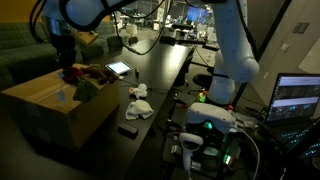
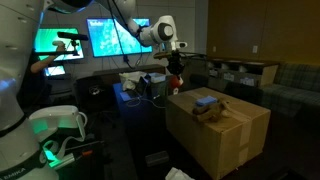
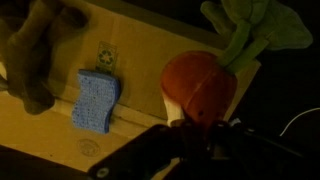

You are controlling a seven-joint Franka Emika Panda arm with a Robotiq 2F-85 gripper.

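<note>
Radish toy (image 3: pixel 200 88) (red, leafy) sits clamped in hand (image 3: pixel 205 138).

Arm: white glossy robot arm (image 1: pixel 236 45), rounded tube segments.
Base: white rounded base housing (image 2: pixel 58 128), green light glowing.
Gripper: black blocky Robotiq gripper (image 2: pixel 176 68).

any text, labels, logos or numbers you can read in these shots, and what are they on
No words or numbers are readable.
cardboard box: two small printed symbols, one perhaps a recycling sign, too blurred to be sure.
plush vegetable, blue sponge: no label shows.
wall screens: content too small to read.
laptop screen: too small to read.
</note>
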